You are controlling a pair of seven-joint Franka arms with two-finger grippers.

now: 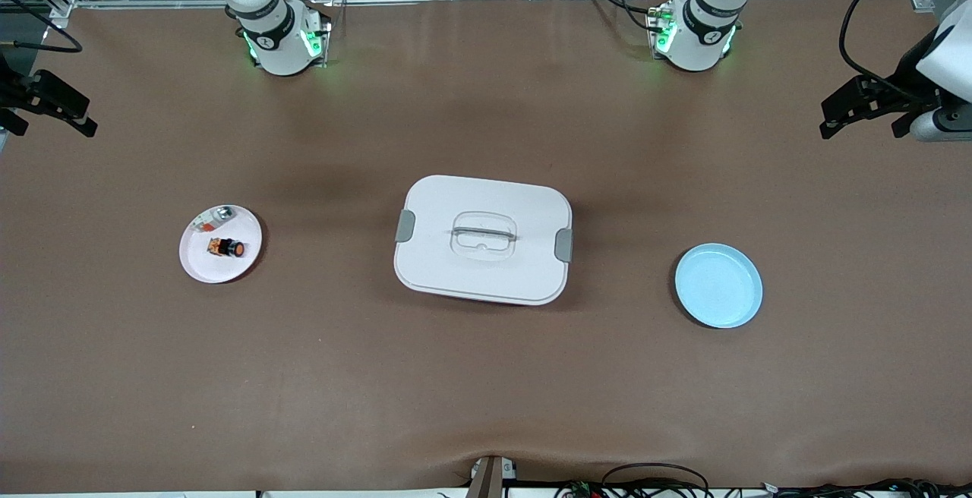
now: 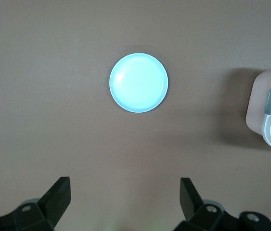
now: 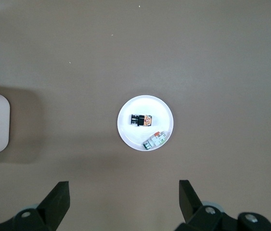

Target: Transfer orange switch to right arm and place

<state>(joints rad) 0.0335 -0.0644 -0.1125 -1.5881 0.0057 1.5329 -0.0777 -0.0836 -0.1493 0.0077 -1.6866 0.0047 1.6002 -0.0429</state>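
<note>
The orange switch [image 1: 228, 247], a tiny black body with an orange cap, lies on its side on a small white plate [image 1: 199, 263] toward the right arm's end of the table. The right wrist view looks down on the switch [image 3: 141, 120] and the white plate [image 3: 130, 134]. My right gripper [image 3: 124, 187] hangs high over that end, open and holding nothing; in the front view it [image 1: 53, 122] is at the edge of the picture. My left gripper [image 2: 125, 185] hangs open and holds nothing over the other end [image 1: 862, 127].
A small silver-and-white part with red marks [image 1: 215, 217] shares the white plate. A white lidded box with grey clips [image 1: 483, 238] stands mid-table. A light blue plate [image 1: 718, 285] with nothing on it sits toward the left arm's end, below the left wrist camera [image 2: 138, 83].
</note>
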